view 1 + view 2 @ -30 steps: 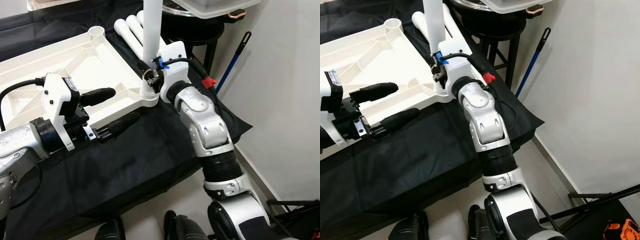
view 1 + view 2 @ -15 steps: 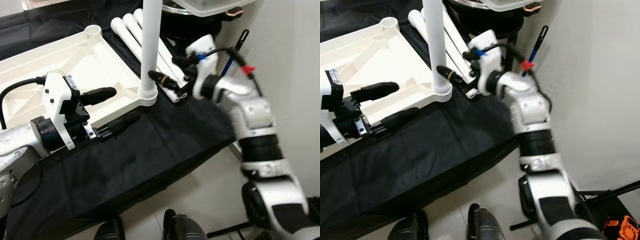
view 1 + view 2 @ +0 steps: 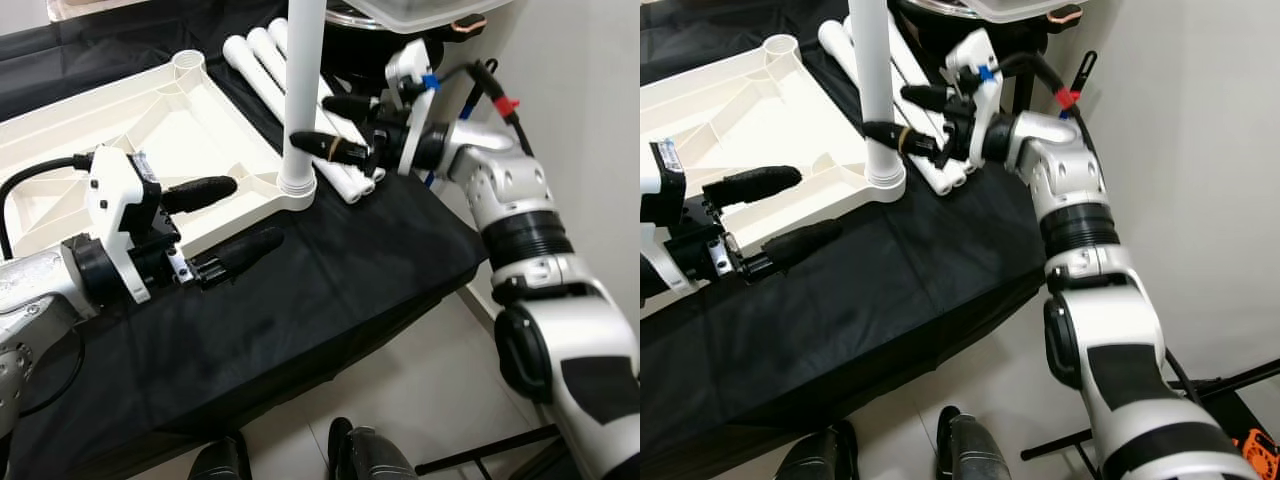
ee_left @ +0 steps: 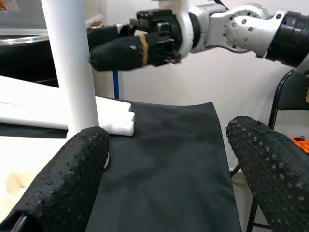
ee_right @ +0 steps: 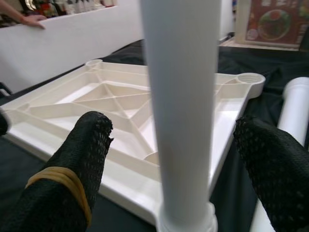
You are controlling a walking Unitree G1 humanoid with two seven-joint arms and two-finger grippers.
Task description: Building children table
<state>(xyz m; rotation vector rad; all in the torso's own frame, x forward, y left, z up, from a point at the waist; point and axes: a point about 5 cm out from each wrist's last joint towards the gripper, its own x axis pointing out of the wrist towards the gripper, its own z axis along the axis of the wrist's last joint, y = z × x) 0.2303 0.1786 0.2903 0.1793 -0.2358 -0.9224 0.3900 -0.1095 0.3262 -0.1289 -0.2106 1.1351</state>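
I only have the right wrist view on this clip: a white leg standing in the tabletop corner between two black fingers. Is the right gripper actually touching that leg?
Observer: No. In the left eye view the right gripper is open and at the upright leg, with one finger crossing in front of it.
Operator: Are there more legs to fit?
Observer: Yes, spare white legs lie on the black cloth behind the standing one.
Operator: Where is the other arm?
Observer: The left gripper is open at the near edge of the upturned tabletop, one finger over the plastic, one over the cloth.
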